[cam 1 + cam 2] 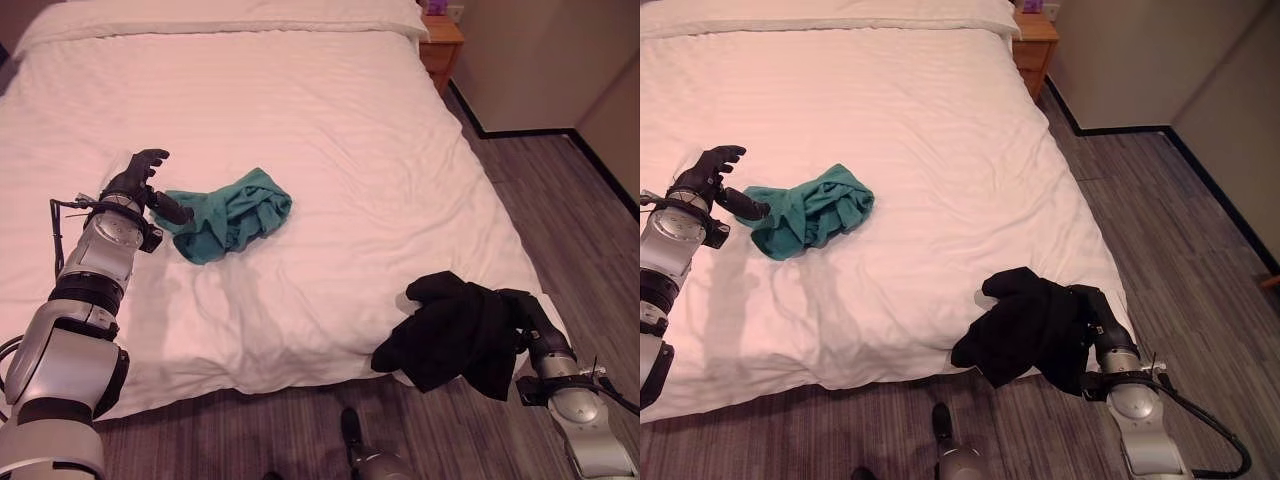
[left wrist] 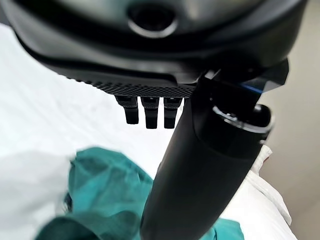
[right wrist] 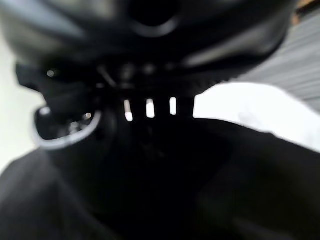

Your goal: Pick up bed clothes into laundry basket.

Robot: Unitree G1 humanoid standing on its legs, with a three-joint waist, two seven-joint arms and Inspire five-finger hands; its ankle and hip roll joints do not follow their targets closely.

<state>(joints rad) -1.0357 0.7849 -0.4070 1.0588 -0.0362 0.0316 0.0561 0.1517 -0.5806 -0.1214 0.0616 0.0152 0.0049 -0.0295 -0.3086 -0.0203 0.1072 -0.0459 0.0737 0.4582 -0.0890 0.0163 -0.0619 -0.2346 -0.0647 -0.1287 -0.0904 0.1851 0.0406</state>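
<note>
- Nearest, at the bed's front right corner: my right hand (image 1: pixel 1095 312) reaches in from the lower right and is buried in the black garment (image 1: pixel 1025 325). The right wrist view shows my fingers as dark bars against the black cloth (image 3: pixel 240 190); they are closed on it.
- The black garment hangs bunched from my right hand over the very corner of the white bed (image 1: pixel 330 110), part of it drooping over the front edge toward the wood-grain floor (image 1: pixel 590 230).
- Middle distance, left side: my left hand (image 1: pixel 140 175) is raised just over the sheet, fingers spread and loosely arched, thumb (image 1: pixel 172 209) stretched out toward the teal garment (image 1: pixel 232 214) and reaching its near-left edge. Nothing is pinched between thumb and fingers.
- In the left wrist view the thumb (image 2: pixel 200 170) crosses in front of the teal cloth (image 2: pixel 107 192), while the fingertips (image 2: pixel 150 114) hang apart from it over bare white sheet.
- The teal garment lies crumpled on the bed, left of centre, well apart from the black one.
- Far end: a pillow (image 1: pixel 230 18) runs across the head of the bed.
- Far right corner: a wooden nightstand (image 1: pixel 440 48) stands beside the bed against the wall.
</note>
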